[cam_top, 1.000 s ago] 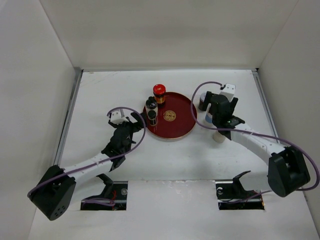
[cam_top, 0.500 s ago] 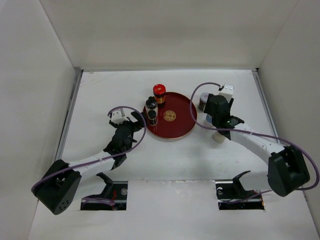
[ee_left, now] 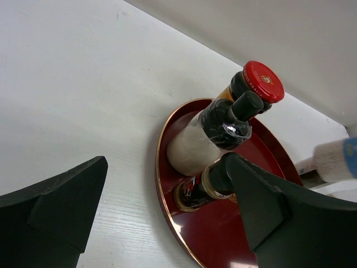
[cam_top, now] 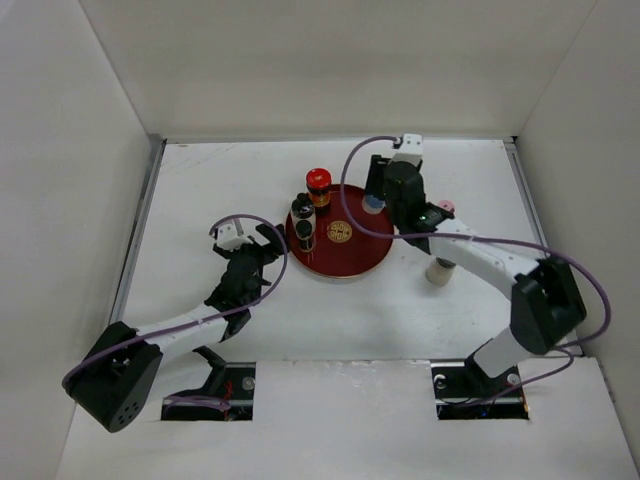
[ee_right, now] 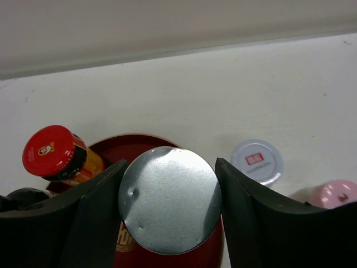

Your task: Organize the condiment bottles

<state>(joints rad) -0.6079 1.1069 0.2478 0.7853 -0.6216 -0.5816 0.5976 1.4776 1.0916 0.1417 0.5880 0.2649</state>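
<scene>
Clamping a grey-lidded bottle (ee_right: 167, 198) between its fingers, the right gripper (cam_top: 375, 203) sits over the upper right edge of the round red tray (cam_top: 362, 258), near the middle of the overhead view. Whether the bottle's base touches the tray cannot be told.

At the tray's upper left, the red-lidded jar (cam_top: 318, 182) stands at the rim. Two black-capped bottles (cam_top: 300, 207) stand close below it, inside the left edge.

Off the tray, a white-lidded bottle (ee_right: 256, 162) stands just right of the held one, and a pink-lidded bottle (cam_top: 445, 207) is further right. A pale cream bottle (cam_top: 438, 272) stands alone, lower right of the tray.

The left gripper (cam_top: 262, 238) is spread wide and holds nothing, just left of the tray and facing the black-capped pair.

The table (cam_top: 200, 200) is matt white with a faint wood grain. Plain white walls (cam_top: 330, 70) close it in at the back and both sides. Two dark cut-outs (cam_top: 225, 385) open at the bottom of the frame beside the arm bases.
</scene>
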